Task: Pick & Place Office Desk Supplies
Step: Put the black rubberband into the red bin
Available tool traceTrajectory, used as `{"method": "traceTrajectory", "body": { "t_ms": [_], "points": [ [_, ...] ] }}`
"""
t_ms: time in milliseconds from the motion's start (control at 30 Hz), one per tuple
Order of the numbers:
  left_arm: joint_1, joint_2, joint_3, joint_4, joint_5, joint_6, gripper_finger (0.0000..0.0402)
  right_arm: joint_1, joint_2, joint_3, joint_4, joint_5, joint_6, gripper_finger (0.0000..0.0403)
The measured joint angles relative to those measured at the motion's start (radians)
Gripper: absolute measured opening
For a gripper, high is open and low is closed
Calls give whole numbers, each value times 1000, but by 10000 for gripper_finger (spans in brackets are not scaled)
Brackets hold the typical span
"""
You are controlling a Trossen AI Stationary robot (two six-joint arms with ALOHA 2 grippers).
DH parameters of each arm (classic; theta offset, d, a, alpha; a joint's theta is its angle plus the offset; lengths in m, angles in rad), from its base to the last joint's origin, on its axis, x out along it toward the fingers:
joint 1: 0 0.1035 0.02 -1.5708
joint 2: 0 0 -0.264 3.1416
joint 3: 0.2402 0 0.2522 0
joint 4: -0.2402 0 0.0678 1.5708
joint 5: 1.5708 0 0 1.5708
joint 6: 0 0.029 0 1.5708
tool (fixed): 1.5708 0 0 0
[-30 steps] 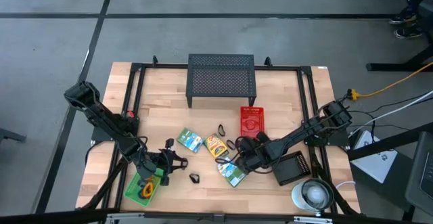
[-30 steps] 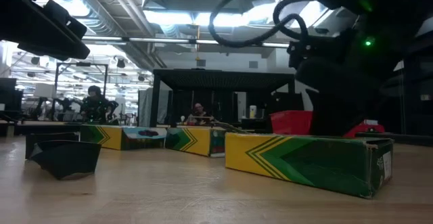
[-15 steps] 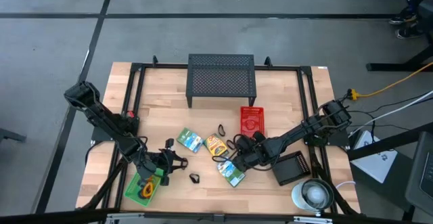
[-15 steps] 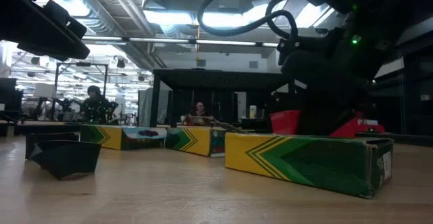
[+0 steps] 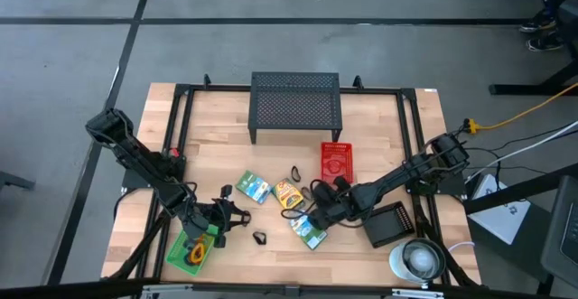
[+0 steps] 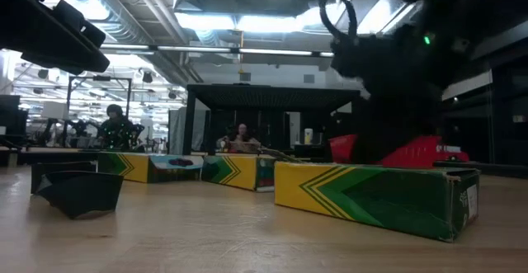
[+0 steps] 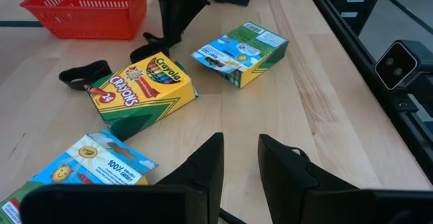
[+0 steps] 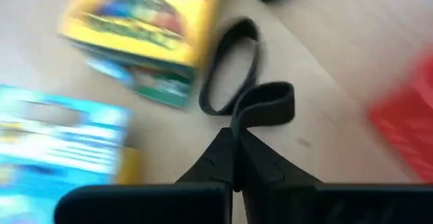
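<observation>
Right gripper is pinched tight on a black band, its jaws clamped on the loop's near edge, beside the yellow crayon box at about four o'clock from table centre. Lift straight up and slowly (that band is floppy). Left gripper waits part-open and empty at seven o'clock. Farther off, the red basket.

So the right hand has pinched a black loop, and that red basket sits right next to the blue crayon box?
Not quite. The right hand is shut on the black loop, but the box nearest the red basket is the yellow crayon box, not a blue one. The left wrist view shows this.
</observation>
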Motion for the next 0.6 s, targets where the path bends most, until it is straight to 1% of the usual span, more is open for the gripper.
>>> {"method": "traceTrajectory", "body": {
  "t_ms": [133,267,367,433,500,600],
  "points": [
    [0,0,0,0,0,0,88,9,-31,37,76,-7,-84,5],
    [0,0,0,0,0,0,88,9,-60,120,22,5,-183,3],
    [0,0,0,0,0,0,88,8,-87,193,-125,69,-219,3],
    [0,0,0,0,0,0,88,7,-109,231,-263,134,-211,3],
    [0,0,0,0,1,0,88,2,-130,249,-394,192,-177,3],
    [-1,0,0,0,5,0,88,-14,-165,235,-558,237,-83,3]
  ]
}}
